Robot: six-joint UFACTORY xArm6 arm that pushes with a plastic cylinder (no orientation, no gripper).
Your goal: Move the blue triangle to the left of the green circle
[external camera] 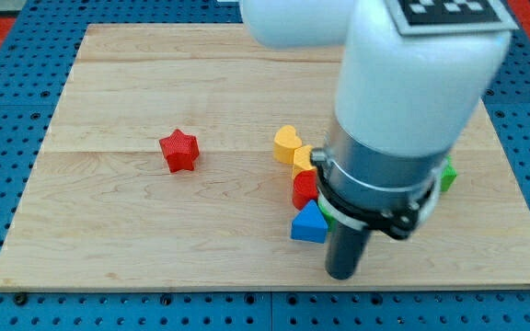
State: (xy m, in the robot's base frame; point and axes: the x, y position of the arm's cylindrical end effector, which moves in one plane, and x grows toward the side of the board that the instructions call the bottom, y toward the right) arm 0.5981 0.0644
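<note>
Wooden board [155,221] below, arm upright, my tip [341,273] just right of the blue triangle [308,224]; no hand shows.

The wooden board [155,239] is lying bare across most of the view's left half, with only a red star [179,151] sitting alone there, well apart from everything else. Toward the view's right, blocks are crowding together: a yellow heart [286,143], a second yellow block [303,159] touching it, a red block [305,188] below those, and the blue triangle [308,224] just under the red one. My tip [341,273] is resting just right of the triangle. The arm's white body [412,83] is hiding the board behind it, with a green block [447,175] peeking out at its right edge.
</note>
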